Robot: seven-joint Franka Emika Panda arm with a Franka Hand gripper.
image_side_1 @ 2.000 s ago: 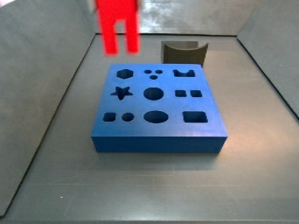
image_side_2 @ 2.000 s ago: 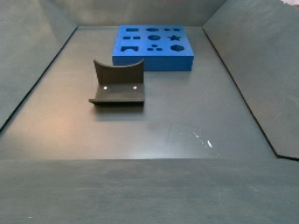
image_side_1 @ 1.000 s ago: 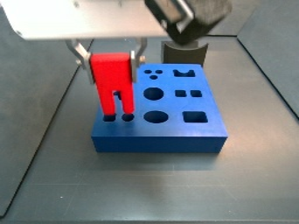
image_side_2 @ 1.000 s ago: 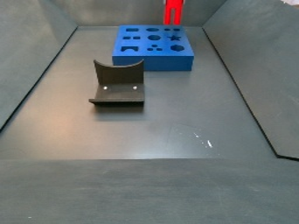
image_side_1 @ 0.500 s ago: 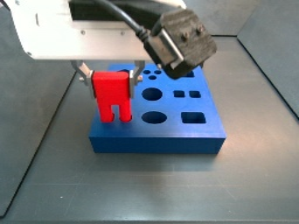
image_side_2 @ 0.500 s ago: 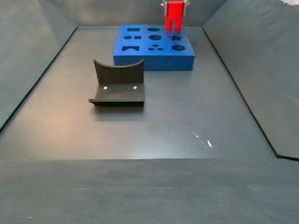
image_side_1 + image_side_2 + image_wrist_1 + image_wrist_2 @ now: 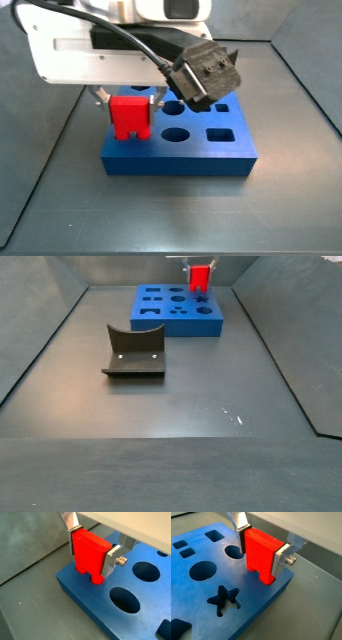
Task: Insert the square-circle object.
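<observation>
At the near left corner of the slab (image 7: pixel 201 150) in a side view: red square-circle object (image 7: pixel 87 552), upright, long axis vertical, pegs down. Pinched narrow on it, directly above: tool (image 7: pixel 261 554). Pegs at or just inside their holes, depth unclear. Flat slab, open worktop (image 7: pixel 187 406), fixture (image 7: pixel 134 353) well apart.

Wrist views close above blue slab (image 7: pixel 87 592); side views face oppositely.

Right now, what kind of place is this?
Probably a robot test bench: a bare grey walled floor, a blue slab with shaped holes, a fixture, and the gripper whose jaws clamp a red piece.
</observation>
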